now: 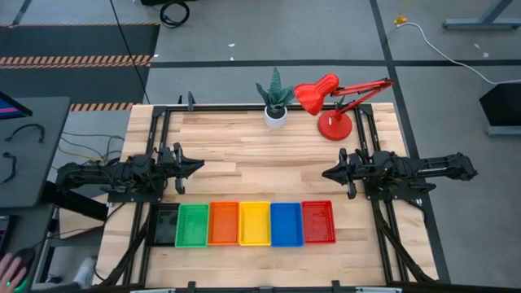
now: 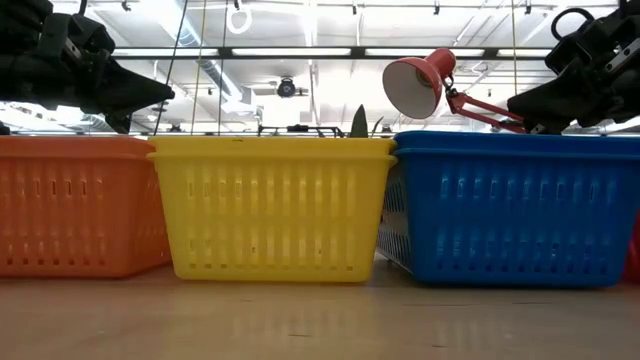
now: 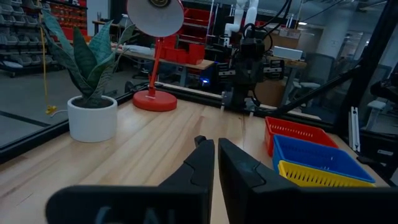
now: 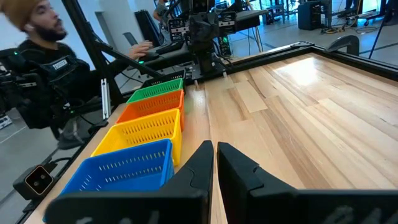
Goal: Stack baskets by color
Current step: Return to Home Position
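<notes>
Row: black basket (image 1: 165, 225), green basket (image 1: 193, 225), orange basket (image 1: 223, 223), yellow basket (image 1: 254, 223), blue basket (image 1: 286, 223), red basket (image 1: 318, 221), side by side with long walls touching or nearly so, along the edge of the surface (image 1: 244, 155) away from the lamp (image 1: 330, 102) and plant (image 1: 275, 98)
Stacking: doubled rim on the yellow in the low view, judged a nested pair; not checkable for the others
Left claw (image 1: 198, 166): fingers together, empty, over bare wood on the lamp side of the row near the green basket, apart from it
Right claw (image 1: 327, 172): fingers together, empty, over bare wood near the red basket, apart from it
Weight: judged light, thin moulded plastic
Stiffness: slotted walls likely to flex under a hard pinch; rim the firmest part
Surface feel: smooth, probably slippery against the fingers
Hold point: middle of a rim, one finger inside the wall and one outside
Risk: nested pair may lift together or jam; a light row is easily nudged out of line
</notes>
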